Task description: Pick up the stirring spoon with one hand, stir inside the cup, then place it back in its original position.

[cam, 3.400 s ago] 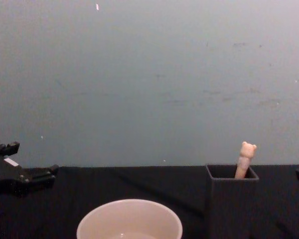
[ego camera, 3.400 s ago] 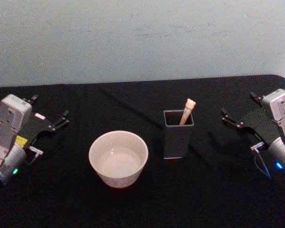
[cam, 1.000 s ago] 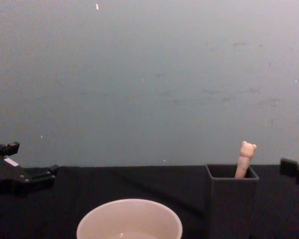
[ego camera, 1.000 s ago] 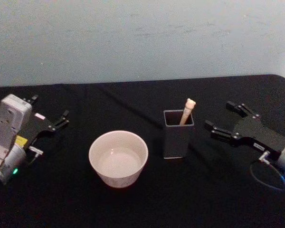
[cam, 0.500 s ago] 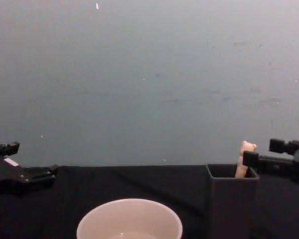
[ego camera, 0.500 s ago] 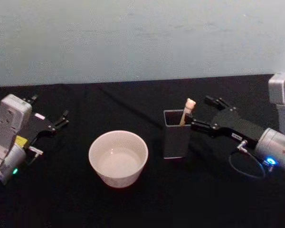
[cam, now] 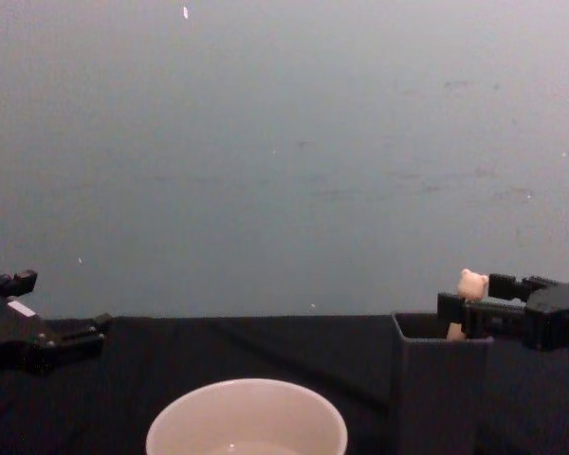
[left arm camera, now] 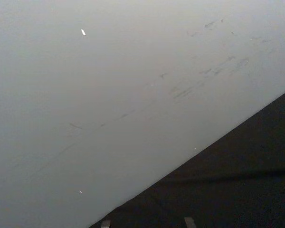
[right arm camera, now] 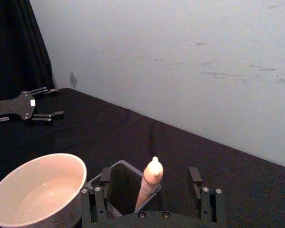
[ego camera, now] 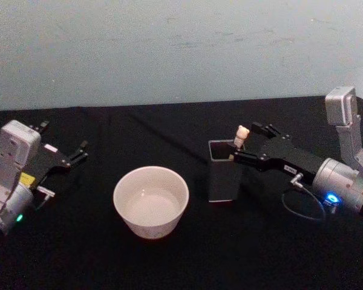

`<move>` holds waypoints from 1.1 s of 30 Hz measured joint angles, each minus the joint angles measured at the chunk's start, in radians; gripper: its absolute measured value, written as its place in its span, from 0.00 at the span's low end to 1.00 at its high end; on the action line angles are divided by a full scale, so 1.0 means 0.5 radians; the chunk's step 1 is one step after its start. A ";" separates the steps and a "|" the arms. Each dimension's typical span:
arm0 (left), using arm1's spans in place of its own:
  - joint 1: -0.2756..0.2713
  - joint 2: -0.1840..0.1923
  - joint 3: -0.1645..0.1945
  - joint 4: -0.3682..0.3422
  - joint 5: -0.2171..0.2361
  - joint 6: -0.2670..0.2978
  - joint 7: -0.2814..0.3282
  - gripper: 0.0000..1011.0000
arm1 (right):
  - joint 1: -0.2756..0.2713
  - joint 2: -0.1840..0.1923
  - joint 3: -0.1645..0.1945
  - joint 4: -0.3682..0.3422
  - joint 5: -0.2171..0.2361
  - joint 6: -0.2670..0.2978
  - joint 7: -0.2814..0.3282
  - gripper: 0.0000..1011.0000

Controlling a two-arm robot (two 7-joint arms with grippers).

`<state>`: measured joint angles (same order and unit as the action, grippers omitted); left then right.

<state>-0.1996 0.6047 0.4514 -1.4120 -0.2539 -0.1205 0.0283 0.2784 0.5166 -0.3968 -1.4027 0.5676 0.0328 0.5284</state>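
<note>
Head view: right pincer (ego camera: 242, 143) reaching in level from the side of the holder (ego camera: 222, 181) away from the cup (ego camera: 150, 201). Fingers spread, one on each side of the stirring spoon (ego camera: 241, 136). Spoon leaning in the holder's far right corner, bear head clear of the rim. Probably the reason for an approach above the rim, at the only part open to a pinch. Cup just beside the holder on the black bench (ego camera: 169, 124), likely to keep the carry short. Left pincer (ego camera: 65, 135) parked beyond the cup from the holder, also spread, idle.

Right wrist view: spoon (right arm camera: 149, 183) centred between the two spread fingers (right arm camera: 104, 175), no contact to be seen. Looks lined up for closing on the handle. Holder rim (right arm camera: 128, 167) directly below, cup (right arm camera: 38, 159) beside it.

Chest view: bear head (cam: 471, 284) poking above the holder (cam: 436, 389), right pincer (cam: 472, 296) level with it, not pinching.

Left wrist view: bare wall (left arm camera: 109, 95) and a strip of bench (left arm camera: 237, 180), in keeping with an arm at rest, turned away from the holder.

Tally: one spoon, one cup, one holder, two pincers.
</note>
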 joint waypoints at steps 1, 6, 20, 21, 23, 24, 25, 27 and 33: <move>0.000 0.000 0.000 0.000 0.000 0.000 0.000 0.99 | 0.008 -0.007 -0.002 0.009 -0.001 0.008 0.001 0.99; 0.000 0.000 0.000 0.000 0.000 0.000 0.000 0.99 | 0.030 -0.020 -0.004 0.032 -0.001 0.025 0.011 0.99; 0.000 0.000 0.000 0.000 0.000 0.000 0.000 0.99 | 0.036 -0.022 -0.003 0.037 0.001 0.031 0.015 0.99; 0.000 0.000 0.000 0.000 0.000 0.000 0.000 0.99 | 0.035 -0.022 -0.002 0.037 0.001 0.030 0.015 0.99; 0.000 0.000 0.000 0.000 0.000 0.000 0.000 0.99 | 0.035 -0.022 -0.002 0.037 0.002 0.030 0.015 0.99; 0.000 0.000 0.000 0.000 0.000 0.000 0.000 0.99 | 0.035 -0.022 -0.002 0.037 0.002 0.030 0.015 0.99; 0.000 0.000 0.000 0.000 0.000 0.000 0.000 0.99 | 0.035 -0.021 -0.002 0.037 0.002 0.030 0.015 0.99; 0.000 0.000 0.000 0.000 0.000 0.000 0.000 0.99 | 0.034 -0.021 -0.002 0.037 0.003 0.030 0.015 0.97; 0.000 0.000 0.000 0.000 0.000 0.000 0.000 0.99 | 0.034 -0.021 -0.002 0.036 0.003 0.029 0.014 0.83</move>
<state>-0.1995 0.6047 0.4514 -1.4120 -0.2539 -0.1205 0.0283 0.2952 0.5062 -0.3975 -1.3847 0.5690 0.0473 0.5355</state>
